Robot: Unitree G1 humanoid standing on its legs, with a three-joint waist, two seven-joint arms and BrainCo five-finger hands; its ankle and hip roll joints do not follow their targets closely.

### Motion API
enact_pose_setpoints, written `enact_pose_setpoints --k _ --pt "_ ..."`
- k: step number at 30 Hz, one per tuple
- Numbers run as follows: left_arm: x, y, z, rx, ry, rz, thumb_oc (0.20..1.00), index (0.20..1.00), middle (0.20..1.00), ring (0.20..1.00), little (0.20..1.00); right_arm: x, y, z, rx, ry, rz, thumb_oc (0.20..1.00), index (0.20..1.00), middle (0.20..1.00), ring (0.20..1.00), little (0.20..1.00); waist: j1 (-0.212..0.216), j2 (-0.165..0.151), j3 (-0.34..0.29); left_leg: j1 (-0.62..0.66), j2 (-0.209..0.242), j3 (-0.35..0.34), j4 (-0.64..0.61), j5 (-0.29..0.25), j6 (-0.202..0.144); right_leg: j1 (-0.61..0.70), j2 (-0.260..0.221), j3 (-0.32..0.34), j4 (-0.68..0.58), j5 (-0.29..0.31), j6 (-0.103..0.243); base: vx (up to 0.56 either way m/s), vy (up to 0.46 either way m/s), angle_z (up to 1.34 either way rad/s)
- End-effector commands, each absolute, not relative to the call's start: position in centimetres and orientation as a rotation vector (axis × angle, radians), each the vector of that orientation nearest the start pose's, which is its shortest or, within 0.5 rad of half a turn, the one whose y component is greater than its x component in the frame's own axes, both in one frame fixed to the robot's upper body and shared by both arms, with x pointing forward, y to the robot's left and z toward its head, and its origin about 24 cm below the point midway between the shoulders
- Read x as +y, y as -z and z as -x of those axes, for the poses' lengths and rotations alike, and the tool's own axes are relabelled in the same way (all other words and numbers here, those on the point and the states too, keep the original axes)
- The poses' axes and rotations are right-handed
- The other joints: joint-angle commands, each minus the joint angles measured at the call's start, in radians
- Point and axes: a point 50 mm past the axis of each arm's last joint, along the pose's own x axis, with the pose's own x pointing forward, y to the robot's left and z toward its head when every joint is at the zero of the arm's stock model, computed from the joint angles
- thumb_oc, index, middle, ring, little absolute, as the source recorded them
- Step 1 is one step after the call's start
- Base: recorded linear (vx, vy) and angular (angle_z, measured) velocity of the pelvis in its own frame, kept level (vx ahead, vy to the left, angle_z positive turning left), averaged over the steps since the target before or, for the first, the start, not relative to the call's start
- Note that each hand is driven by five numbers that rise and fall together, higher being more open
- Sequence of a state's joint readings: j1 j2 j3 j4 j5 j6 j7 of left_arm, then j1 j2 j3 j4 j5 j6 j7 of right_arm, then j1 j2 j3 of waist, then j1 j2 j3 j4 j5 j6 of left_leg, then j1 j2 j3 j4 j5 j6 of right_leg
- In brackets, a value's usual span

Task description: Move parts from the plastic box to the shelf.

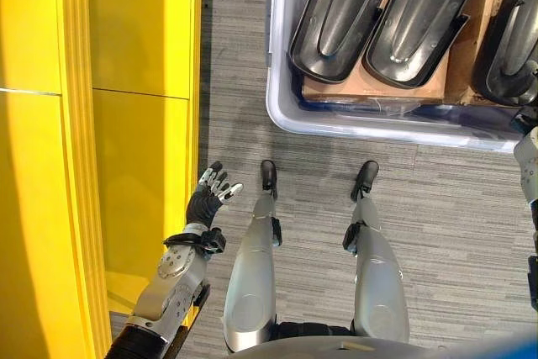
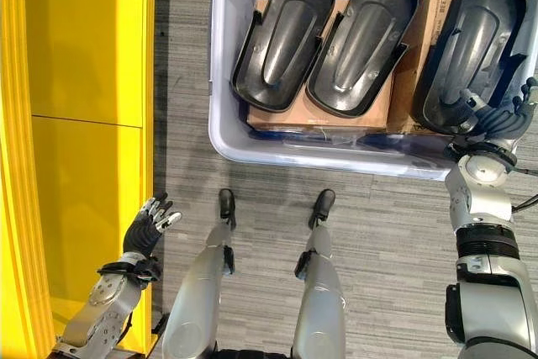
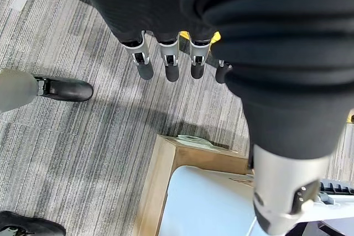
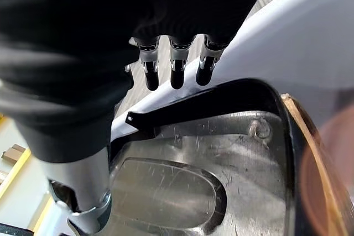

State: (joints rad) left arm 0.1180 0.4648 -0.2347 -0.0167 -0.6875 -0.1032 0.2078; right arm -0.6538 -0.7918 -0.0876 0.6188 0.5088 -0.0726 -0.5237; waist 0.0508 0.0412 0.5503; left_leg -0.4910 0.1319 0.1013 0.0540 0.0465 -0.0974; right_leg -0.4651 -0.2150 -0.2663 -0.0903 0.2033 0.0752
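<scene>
The left arm (image 1: 172,287) is a silver-grey shell with a round plate set with small screws near the wrist and a black collar above it. The left hand (image 1: 208,197) wears a dark ribbed cover, and its silver fingers (image 3: 168,62) end in dark rounded tips. The right arm (image 2: 481,292) is built of silver-grey segments parted by black ribbed bands, with a round pale joint at the wrist. The right hand (image 2: 498,117) has the same dark cover and silver, dark-tipped fingers (image 4: 177,64).

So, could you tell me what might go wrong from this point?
The right hand hovers open over the rightmost black part, which lies apart from its neighbour. The part sits close to the plastic box wall, so fingers could catch the rim.
</scene>
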Motion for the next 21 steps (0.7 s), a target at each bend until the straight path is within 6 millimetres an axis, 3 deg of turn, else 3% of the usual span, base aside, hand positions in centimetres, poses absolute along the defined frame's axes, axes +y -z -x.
enact_pose_setpoints --k 1,21 --pt "19.8 -3.3 -21.8 0.104 -0.029 0.229 1.0 1.0 1.0 1.0 1.0 -37.7 -23.8 -31.5 -0.403 0.893 0.123 1.0 1.0 1.0 1.0 1.0 -0.014 0.008 -0.03 0.031 0.081 -0.061 -0.031 0.032 -0.056 -0.047 -0.133 0.107 0.225 -0.145 0.122 0.0 0.0 0.0" --pt "19.5 -3.6 -22.2 0.09 -0.018 0.21 1.0 1.0 1.0 1.0 1.0 -38.6 -23.2 -31.1 -0.381 0.948 0.107 1.0 1.0 1.0 1.0 1.0 -0.022 0.022 -0.03 -0.036 0.08 -0.066 0.004 0.03 -0.071 -0.089 -0.137 0.095 0.267 -0.166 0.118 0.0 -0.007 0.02"
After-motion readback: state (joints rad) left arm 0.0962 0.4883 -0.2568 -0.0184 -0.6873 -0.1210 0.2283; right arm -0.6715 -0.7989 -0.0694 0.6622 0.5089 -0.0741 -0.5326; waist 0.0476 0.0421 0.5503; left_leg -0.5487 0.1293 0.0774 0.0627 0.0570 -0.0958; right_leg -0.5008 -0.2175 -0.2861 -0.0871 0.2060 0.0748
